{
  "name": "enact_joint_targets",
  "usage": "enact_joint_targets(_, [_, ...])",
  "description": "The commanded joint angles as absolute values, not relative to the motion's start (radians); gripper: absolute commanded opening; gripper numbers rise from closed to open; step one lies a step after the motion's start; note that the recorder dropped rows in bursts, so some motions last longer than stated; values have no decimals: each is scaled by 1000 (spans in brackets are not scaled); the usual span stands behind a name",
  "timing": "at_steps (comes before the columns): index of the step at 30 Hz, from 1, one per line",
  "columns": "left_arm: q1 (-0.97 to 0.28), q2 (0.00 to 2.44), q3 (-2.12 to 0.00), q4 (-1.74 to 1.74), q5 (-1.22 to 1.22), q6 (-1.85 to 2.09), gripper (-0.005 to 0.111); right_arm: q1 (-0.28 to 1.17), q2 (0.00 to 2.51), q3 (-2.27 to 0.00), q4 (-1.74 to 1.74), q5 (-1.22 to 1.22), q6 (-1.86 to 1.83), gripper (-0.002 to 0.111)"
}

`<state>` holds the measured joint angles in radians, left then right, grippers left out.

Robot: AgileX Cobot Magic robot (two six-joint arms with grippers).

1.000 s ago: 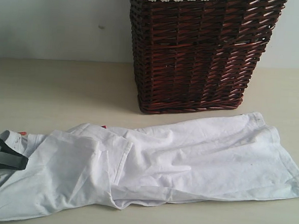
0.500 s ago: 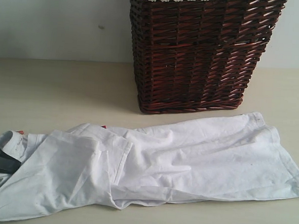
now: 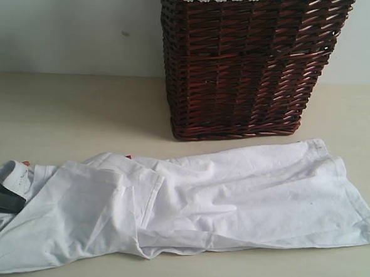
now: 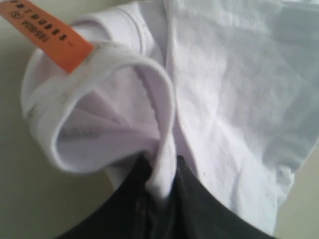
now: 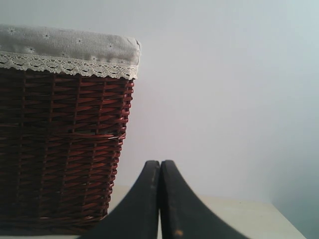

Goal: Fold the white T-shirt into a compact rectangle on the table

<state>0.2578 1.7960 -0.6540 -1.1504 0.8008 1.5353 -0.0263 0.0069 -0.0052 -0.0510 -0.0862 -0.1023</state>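
Two tools, two jobs — left tool pinches the white T-shirt by its collar, likely to pull a fold across the worktop; right tool hangs closed, empty.

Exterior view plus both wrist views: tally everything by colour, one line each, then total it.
White: 1, the white T-shirt
Orange: 1, its neck tag
Dark brown: 1, the wicker basket
Cream: 1, the basket's cloth liner
Beige: 1, the table
Black: 2, the left pincer and the right pincer
Total: 7

exterior frontal, left wrist close (T-shirt shared)
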Motion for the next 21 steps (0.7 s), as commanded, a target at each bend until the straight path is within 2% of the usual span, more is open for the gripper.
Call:
enact_joint_targets(1, [257,1748,-651,-1177,857,1543,0,-32,0,0,-50,-93,-103,0])
enact_joint_targets(6, [257,1699,-651,-1246,949,1541,0,-32,0,0,-50,-93,-103,0])
enact_joint_targets(13, [253,1652,-651,-1406,960,1619,0,-32,0,0,-50,-93,-103,0])
enact_joint_targets(21, [146,1629,-651,-1465,958,1644,0,-32,0,0,-50,-93,-103,0])
